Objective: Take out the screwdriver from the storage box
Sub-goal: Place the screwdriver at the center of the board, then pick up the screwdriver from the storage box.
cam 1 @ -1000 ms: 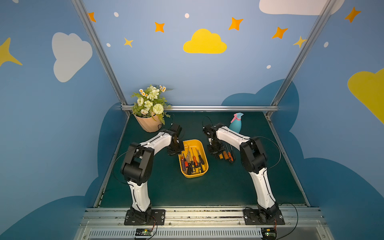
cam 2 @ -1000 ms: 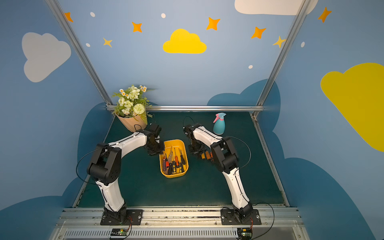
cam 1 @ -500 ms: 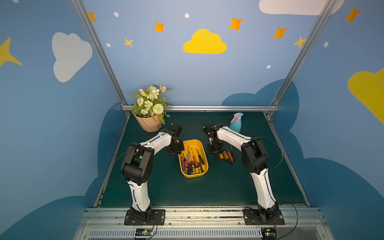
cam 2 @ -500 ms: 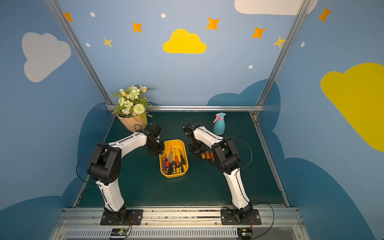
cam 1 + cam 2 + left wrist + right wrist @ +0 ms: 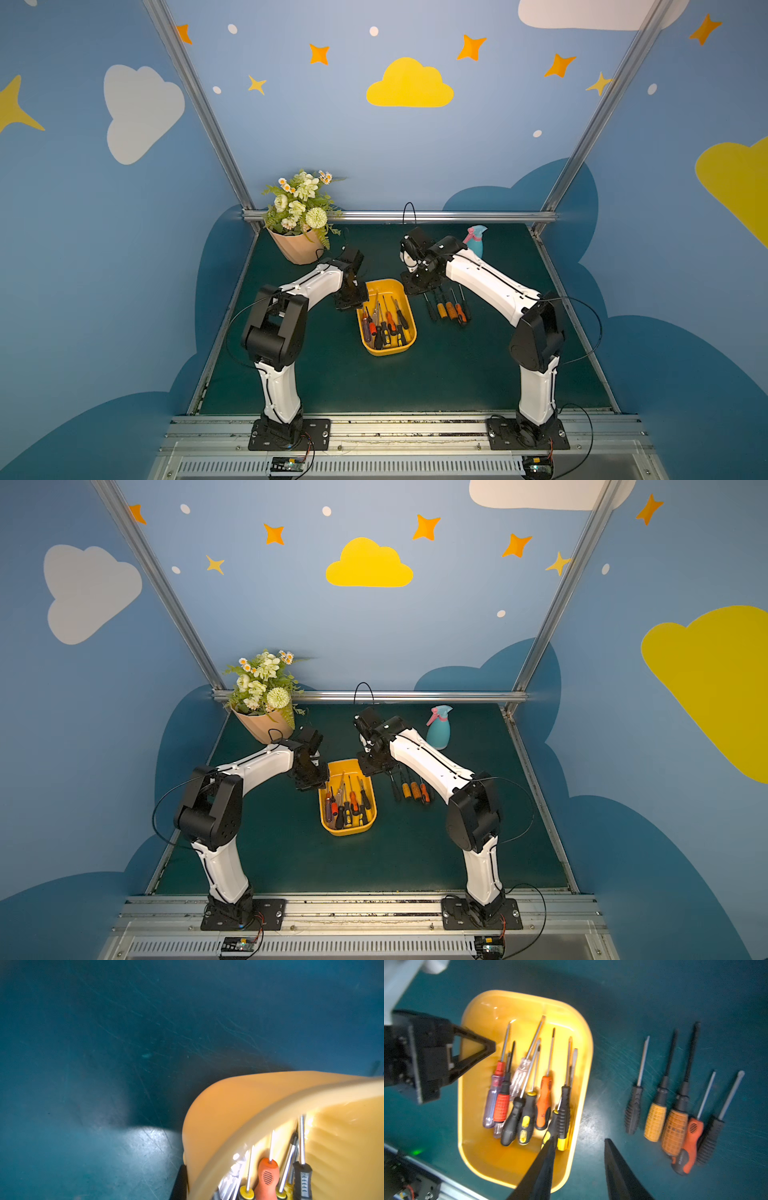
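Between picks: nothing in hand, the next one not yet chosen.

My left gripper (image 5: pixel 493 1046) is closed at the far left corner of the storage box (image 5: pixel 492 1157); I can't quite tell whether it nips the rim or only rests there. The box sits mid-mat, a heap of screwdrivers (image 5: pixel 544 1101) inside. My right gripper (image 5: pixel 579 1140) hangs over its right edge, jaws parted on nothing, beside a laid-out row (image 5: pixel 675 1130) of five. Next, I judge, I come over the black-and-yellow screwdriver (image 5: pixel 564 1109) on top, close across its handle and lift clear.
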Tool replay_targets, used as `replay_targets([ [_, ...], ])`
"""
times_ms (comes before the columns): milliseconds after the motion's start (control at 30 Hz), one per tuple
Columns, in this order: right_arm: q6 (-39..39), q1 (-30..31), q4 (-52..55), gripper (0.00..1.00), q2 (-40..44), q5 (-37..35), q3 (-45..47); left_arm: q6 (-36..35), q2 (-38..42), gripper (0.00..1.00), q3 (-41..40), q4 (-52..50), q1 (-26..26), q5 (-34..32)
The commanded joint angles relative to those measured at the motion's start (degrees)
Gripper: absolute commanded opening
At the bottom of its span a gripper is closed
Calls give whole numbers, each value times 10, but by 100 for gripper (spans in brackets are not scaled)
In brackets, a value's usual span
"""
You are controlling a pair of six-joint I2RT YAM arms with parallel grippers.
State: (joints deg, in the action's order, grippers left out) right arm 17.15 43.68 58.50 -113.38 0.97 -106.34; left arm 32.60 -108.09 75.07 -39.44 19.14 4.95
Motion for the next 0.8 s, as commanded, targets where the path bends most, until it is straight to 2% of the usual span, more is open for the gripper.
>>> replay_targets([
  [0, -7, 15, -1, 42, -23, 59, -17, 0, 16, 2, 10, -3, -2, 19],
  [300, 9, 52, -1, 42, -76, 94, -27, 1, 16, 2, 11, -3, -2, 22],
  [767, 29, 60, 20, 39, -162, 67, -51, 1, 15, 3, 8, 0, -2, 24],
])
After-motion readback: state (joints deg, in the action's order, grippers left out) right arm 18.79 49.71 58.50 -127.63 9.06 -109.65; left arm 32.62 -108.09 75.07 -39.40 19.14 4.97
